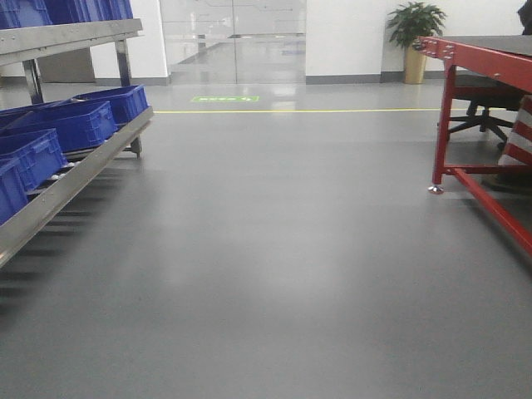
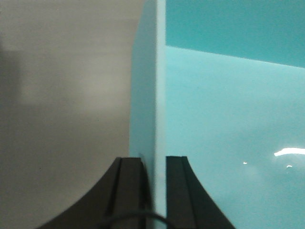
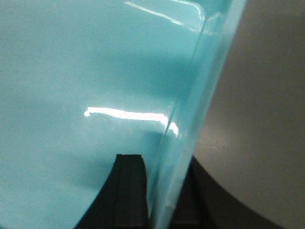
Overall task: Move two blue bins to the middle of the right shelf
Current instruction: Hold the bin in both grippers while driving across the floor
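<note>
Black fingers (image 2: 128,191) of the left gripper (image 2: 155,164) are right up in the lens, pinched together on the thin side wall of a pale blue bin (image 2: 228,119), one finger outside and one inside. Same deal with the right gripper (image 3: 162,164): it's clamped on a glossy wall near a rounded corner. I'd guess it's the same bin held from both sides, but I can't tell for sure. So the bin is up in the air between the two arms, and it doesn't show in the front view at all. That view has a red table (image 1: 482,58) with open grey floor (image 1: 266,249) beside it, and well apart from the table, across that floor, a steel rack (image 1: 83,170) holding more blue bins (image 1: 75,125). An office chair (image 1: 486,116) sits just behind the table and a potted plant (image 1: 416,25) stands near its far end. No right shelf that I can pick out yet, so my read is this is the carry stage with a drive to go. What worries me: both grips are on slick plastic and only at the rim, so if the arms drift out of sync or the base jolts, the wall could slide out or the bin could twist. Since the bin is hidden from the front camera, clipping the table leg on a tight turn seems possible too.
</note>
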You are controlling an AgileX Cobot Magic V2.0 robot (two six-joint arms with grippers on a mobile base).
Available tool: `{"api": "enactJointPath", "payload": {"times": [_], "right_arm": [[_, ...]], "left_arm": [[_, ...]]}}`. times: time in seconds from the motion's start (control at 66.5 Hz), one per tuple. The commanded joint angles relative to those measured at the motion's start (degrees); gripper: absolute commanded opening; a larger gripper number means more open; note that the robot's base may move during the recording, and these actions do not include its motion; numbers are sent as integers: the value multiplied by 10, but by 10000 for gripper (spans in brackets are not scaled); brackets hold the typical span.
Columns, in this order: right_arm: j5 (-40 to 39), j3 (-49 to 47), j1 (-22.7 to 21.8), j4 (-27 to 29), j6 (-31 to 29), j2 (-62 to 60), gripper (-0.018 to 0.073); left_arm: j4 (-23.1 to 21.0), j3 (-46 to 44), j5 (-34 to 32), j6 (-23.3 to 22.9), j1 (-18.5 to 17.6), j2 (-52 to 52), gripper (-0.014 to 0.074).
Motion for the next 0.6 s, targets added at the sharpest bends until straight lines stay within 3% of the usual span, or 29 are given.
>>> {"api": "enactJointPath", "payload": {"times": [0.0, 0.586], "right_arm": [[-2, -4, -3, -6, -20, -7, -151], [-2, -4, -3, -6, -20, -7, -151]], "left_arm": [[-7, -7, -46, -4, -1, -10, -111], [-7, -7, -46, -4, 0, -10, -111]]}}
